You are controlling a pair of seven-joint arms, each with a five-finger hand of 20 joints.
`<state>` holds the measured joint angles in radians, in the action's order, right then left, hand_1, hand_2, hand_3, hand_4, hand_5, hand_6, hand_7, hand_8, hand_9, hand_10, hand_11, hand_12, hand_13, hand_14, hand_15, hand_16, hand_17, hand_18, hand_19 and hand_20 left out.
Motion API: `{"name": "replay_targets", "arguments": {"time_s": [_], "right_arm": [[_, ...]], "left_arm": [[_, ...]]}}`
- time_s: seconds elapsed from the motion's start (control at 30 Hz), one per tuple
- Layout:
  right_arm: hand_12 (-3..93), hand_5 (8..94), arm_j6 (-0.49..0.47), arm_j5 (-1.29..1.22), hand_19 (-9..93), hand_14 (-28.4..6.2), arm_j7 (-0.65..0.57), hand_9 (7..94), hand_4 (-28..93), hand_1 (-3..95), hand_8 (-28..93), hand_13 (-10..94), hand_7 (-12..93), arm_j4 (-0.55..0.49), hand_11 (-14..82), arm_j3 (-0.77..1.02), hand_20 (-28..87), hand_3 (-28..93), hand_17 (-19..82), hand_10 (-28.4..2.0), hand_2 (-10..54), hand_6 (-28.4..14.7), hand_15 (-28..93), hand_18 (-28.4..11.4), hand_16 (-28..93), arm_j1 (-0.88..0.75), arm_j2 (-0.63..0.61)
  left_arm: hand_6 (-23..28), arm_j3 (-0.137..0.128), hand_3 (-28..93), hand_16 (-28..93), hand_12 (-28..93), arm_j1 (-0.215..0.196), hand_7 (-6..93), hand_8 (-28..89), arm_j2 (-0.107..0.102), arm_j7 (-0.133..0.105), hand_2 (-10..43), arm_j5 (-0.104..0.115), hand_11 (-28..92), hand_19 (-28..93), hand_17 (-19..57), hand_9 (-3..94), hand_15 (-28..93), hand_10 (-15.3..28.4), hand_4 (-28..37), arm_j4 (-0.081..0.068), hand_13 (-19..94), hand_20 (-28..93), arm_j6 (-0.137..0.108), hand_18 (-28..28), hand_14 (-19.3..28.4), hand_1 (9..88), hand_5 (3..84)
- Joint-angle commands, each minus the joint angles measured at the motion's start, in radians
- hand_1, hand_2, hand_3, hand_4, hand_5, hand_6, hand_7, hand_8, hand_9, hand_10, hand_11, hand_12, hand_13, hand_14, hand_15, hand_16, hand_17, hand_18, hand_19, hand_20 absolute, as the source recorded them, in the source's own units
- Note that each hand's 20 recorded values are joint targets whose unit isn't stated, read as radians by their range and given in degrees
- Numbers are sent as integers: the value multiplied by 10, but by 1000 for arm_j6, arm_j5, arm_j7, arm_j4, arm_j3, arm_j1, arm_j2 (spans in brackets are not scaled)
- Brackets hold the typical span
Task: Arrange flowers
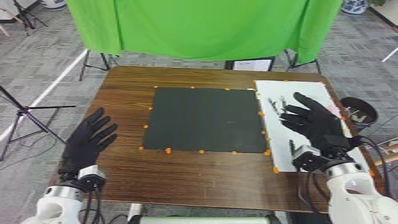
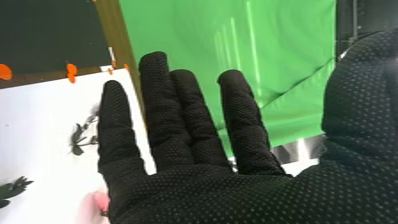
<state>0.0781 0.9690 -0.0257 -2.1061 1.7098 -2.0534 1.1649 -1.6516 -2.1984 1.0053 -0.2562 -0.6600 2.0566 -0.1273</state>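
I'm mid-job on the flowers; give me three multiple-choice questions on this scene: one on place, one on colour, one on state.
1. Where do the leafy stems lie?
A) On the black mat
B) On the white sheet
C) On the floor

2. What colour is the cloth hung beyond the table?
A) Green
B) Red
C) Yellow

3. What is the state of the left hand?
A) Clenched in a fist
B) Curled round a stem
C) Open, holding nothing

1: B, the right wrist view shows them dark against the white sheet.
2: A, bright green cloth spans the far side in the head view.
3: C, its fingers are extended in the head view, with nothing in their grasp.
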Motion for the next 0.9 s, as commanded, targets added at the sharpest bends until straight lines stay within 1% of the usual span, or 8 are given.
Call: {"name": "replay_targets", "arguments": {"time_s": [0.03,0.17,0.3,0.37,0.53,0.73,0.83,0.9], "right_arm": [[231,340,-3,6,485,-119,-7,398,-269,125,-141,369,260,-7,152,2,263,874,83,-138,-46,-23,351,-218,207,13,-8],[232,341,28,-10,484,-119,-4,398,-269,127,-141,368,259,-11,153,19,263,872,83,-138,-46,-24,351,-218,208,7,-14],[231,342,-14,-4,485,-120,-8,399,-268,125,-141,367,259,-4,154,15,263,875,83,-139,-47,-24,351,-218,208,20,9],[232,341,9,-28,486,-120,16,397,-269,126,-141,364,259,-7,154,12,263,874,82,-138,-47,-24,352,-218,208,21,8],[232,342,-15,-31,486,-119,-6,399,-269,126,-141,365,259,-12,155,33,263,875,82,-139,-47,-24,354,-218,208,8,-8],[235,342,-10,50,487,-121,-51,405,-269,131,-140,363,259,-32,161,61,263,875,83,-137,-56,-24,353,-217,207,-10,3],[261,423,39,329,600,-120,-178,497,-278,164,-149,428,292,-80,303,75,312,850,137,-148,-77,-33,502,-212,202,-18,-60],[274,466,62,562,689,-119,-244,550,-281,194,-159,484,336,-101,374,57,352,832,190,-138,-91,-28,599,-205,196,-14,-116]], "left_arm": [[33,-31,691,8,181,-25,214,-111,-9,2,-64,-1,210,395,-83,227,302,115,-282,28,193,85,-8,222,159,258,267],[33,1,691,7,180,16,214,-111,-11,-1,-63,-3,209,395,-84,227,303,115,-282,13,193,85,13,222,159,258,267],[33,-17,692,7,181,-30,213,-111,3,4,-63,-1,209,395,-83,227,303,115,-282,31,193,85,-6,221,160,259,268],[33,-24,693,7,181,-43,212,-111,7,12,-63,-2,209,395,-83,228,304,115,-281,35,193,85,-1,221,160,258,268],[33,1,689,6,180,14,212,-110,-20,2,-62,-12,209,396,-83,228,303,116,-281,14,193,85,27,222,161,261,268],[33,-12,690,7,181,-32,211,-110,-3,19,-62,-3,209,396,-83,226,302,115,-281,27,193,85,16,221,160,260,267],[34,-1,689,7,181,-5,211,-110,-18,8,-61,-7,208,396,-83,227,302,115,-281,17,193,85,28,221,160,260,267],[33,-14,688,7,182,-24,211,-110,-17,5,-60,-12,208,396,-83,226,301,114,-281,27,193,85,21,221,159,260,267]]}}
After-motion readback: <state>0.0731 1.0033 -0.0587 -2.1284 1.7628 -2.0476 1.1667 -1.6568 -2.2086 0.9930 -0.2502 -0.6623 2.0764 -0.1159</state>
